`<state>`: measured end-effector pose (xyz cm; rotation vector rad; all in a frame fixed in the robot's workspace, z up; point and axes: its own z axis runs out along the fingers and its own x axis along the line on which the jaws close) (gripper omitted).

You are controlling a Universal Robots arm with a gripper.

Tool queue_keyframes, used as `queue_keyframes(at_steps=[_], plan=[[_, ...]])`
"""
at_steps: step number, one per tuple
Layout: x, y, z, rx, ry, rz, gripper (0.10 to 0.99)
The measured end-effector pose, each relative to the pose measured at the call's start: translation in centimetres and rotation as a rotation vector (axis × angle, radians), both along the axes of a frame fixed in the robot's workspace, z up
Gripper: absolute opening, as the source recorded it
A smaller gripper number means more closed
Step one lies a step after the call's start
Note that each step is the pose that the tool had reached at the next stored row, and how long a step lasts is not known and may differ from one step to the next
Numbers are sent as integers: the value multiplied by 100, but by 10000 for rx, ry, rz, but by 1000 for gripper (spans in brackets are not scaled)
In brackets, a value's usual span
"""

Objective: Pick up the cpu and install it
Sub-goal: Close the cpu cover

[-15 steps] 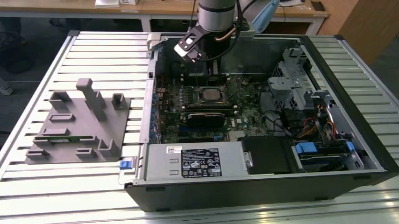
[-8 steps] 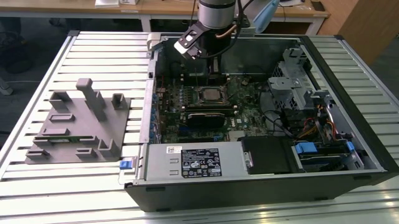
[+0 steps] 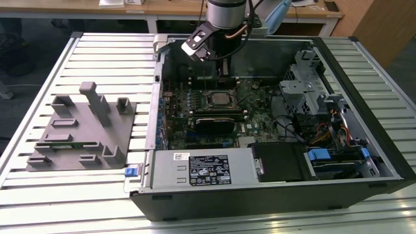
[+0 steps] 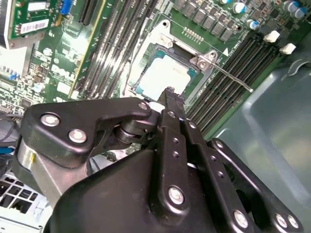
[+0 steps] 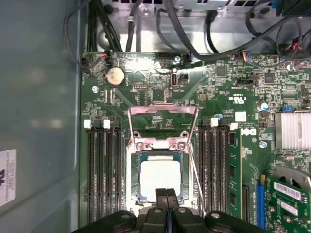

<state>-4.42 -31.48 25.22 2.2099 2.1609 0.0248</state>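
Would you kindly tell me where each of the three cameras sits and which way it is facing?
Exterior view: off the arm, high up, looking down into the open computer case; the arm hangs over it.
First wrist view: at the wrist, looking straight down at the cpu; the gripper, jaws shut, shows.
Second wrist view: at the wrist, looking slantwise along the gripper at the cpu.
Shared: both wrist views show the cpu and gripper.

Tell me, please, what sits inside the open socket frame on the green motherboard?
The small square silvery-white cpu lies inside. The black pincer covers one edge; whatever lies beneath the chip is hidden.
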Motion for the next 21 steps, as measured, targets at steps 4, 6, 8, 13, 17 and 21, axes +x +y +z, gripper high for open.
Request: queue_keyframes(at_steps=[4,6,8,13,17,21], plan=[[0,-35,1,-1,0,0,106],[0,-38,7,-3,2,-1,106],[0,-39,25,-2,1,0,106],[0,-39,114,-1,0,0,106],[3,-41,143,0,-1,0,106],[41,-46,143,1,1,-1,106]])
